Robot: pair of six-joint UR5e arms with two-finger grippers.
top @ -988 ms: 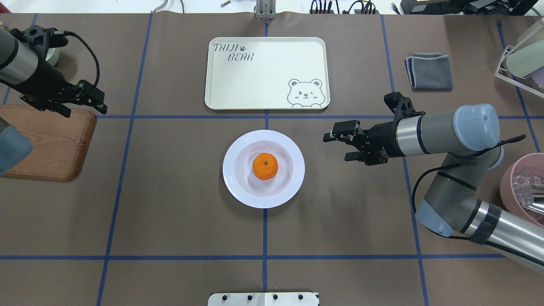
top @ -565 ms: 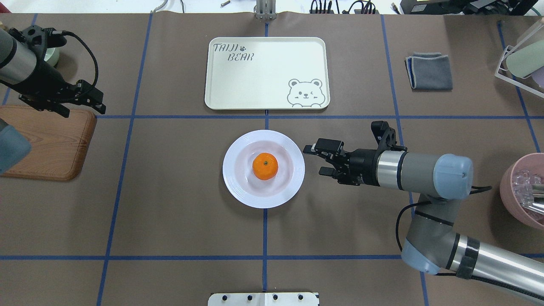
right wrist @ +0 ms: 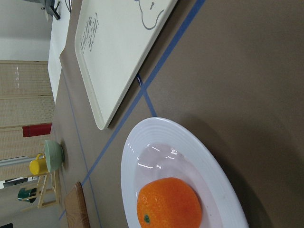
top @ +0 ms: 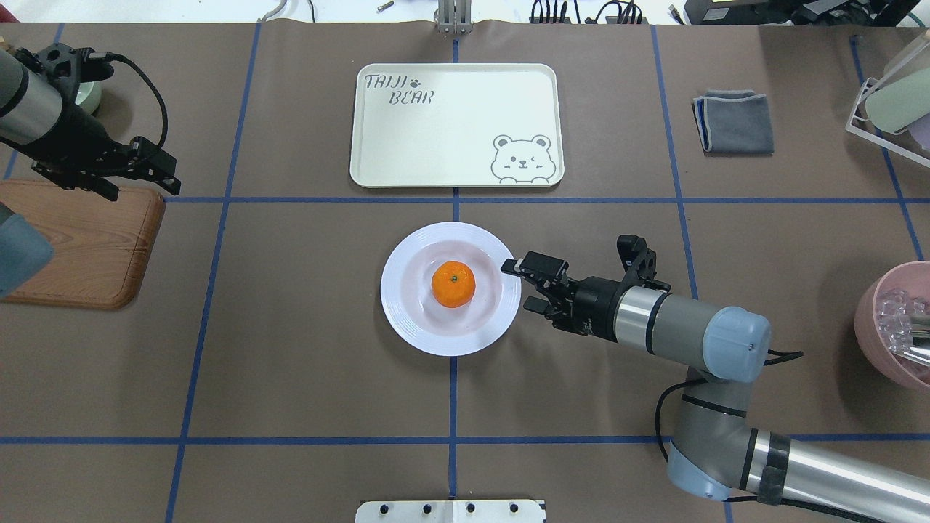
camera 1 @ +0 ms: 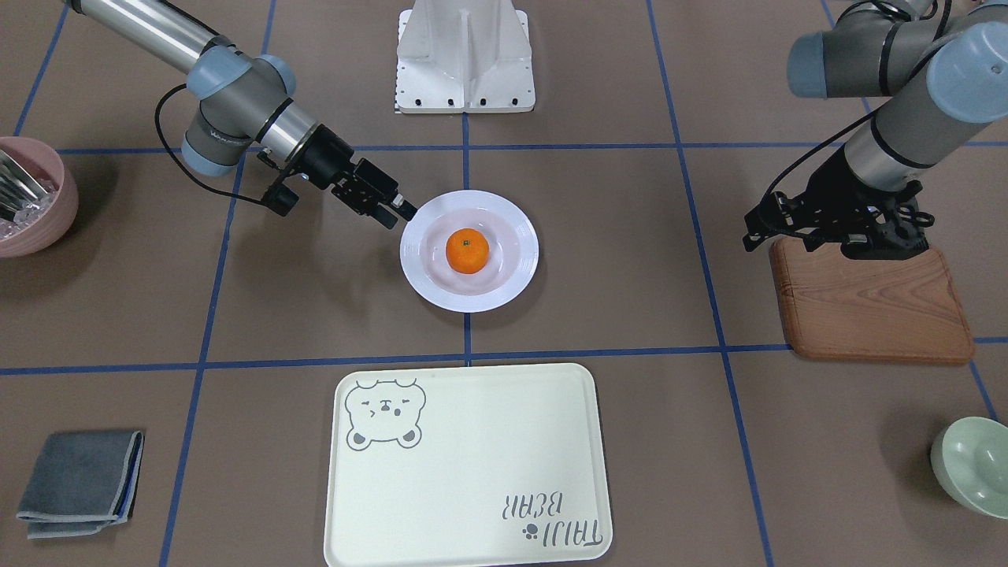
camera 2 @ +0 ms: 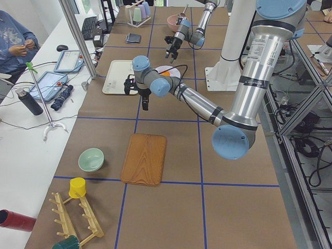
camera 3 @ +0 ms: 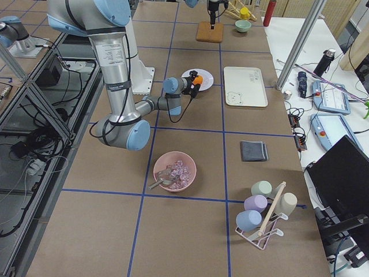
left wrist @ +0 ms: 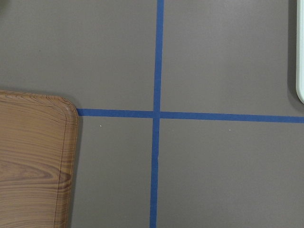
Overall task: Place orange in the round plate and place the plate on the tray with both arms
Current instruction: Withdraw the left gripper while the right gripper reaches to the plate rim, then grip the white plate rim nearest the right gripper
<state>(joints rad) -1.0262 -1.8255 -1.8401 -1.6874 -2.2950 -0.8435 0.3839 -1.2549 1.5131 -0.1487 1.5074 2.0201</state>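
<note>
The orange point(top: 453, 284) lies in the middle of the white round plate point(top: 407, 319) at the table's centre. It also shows in the front view, orange point(camera 1: 467, 250) on plate point(camera 1: 504, 295), and close up in the right wrist view, orange point(right wrist: 168, 204) on plate point(right wrist: 190, 137). My right gripper point(top: 519, 285) is open at the plate's right rim, one fingertip over the rim's edge. The cream tray point(top: 450, 145) lies beyond the plate with nothing on it. My left gripper point(top: 166, 173) hangs open far to the left, over the wooden board's corner, holding nothing.
A brown wooden board point(top: 80, 247) lies at the left edge. A pink bowl point(top: 894, 327) sits at the right edge, a folded grey cloth point(top: 734, 122) at the back right, and a cup rack point(top: 894, 102) beyond it. A pale green bowl point(camera 1: 972, 465) is at far left.
My right arm has swung left and nearer, bringing its open gripper from beside the tray's corner up to the plate's right rim. The left gripper, plate and orange have stayed put.
</note>
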